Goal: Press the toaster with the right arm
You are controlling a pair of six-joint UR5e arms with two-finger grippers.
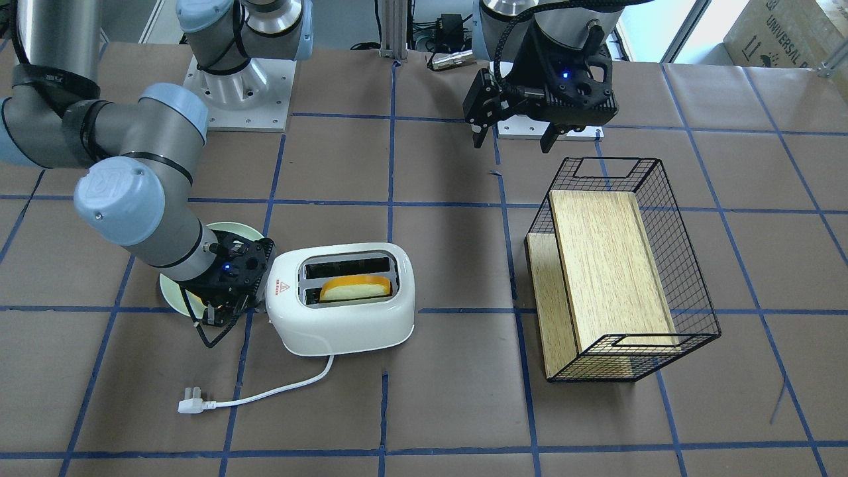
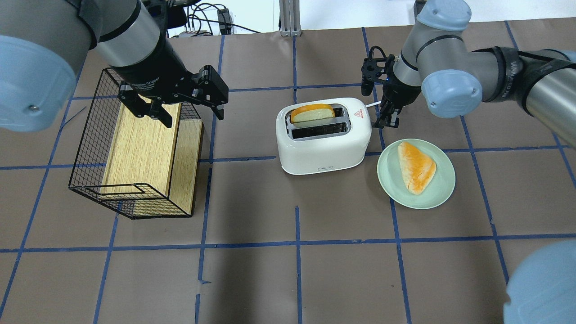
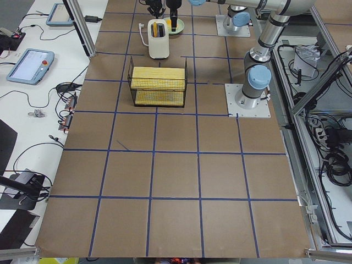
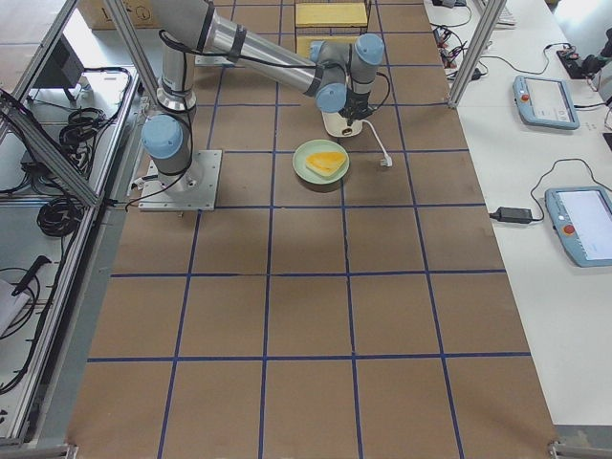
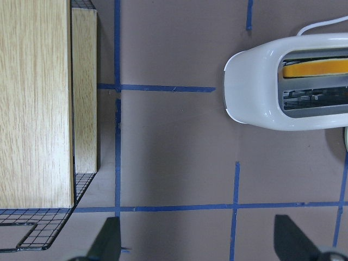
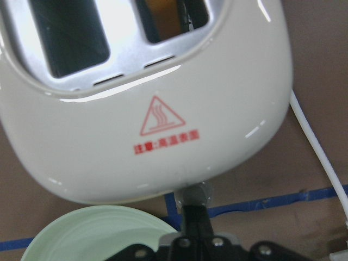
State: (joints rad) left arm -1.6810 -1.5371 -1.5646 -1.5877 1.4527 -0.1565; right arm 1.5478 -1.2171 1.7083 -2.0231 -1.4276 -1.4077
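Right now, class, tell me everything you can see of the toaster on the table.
The toaster is white, glossy, rounded plastic, standing upright on the table with two slots facing up. One slot holds a bread slice; the other is empty. A red warning triangle marks the end where the right gripper, fingers together, appears to meet a grey knob. Its white cord trails across the table to a loose plug.

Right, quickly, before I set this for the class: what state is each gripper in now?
Left gripper: open, holding nothing.
Right gripper: shut, empty, its tip at the grey knob on the toaster.
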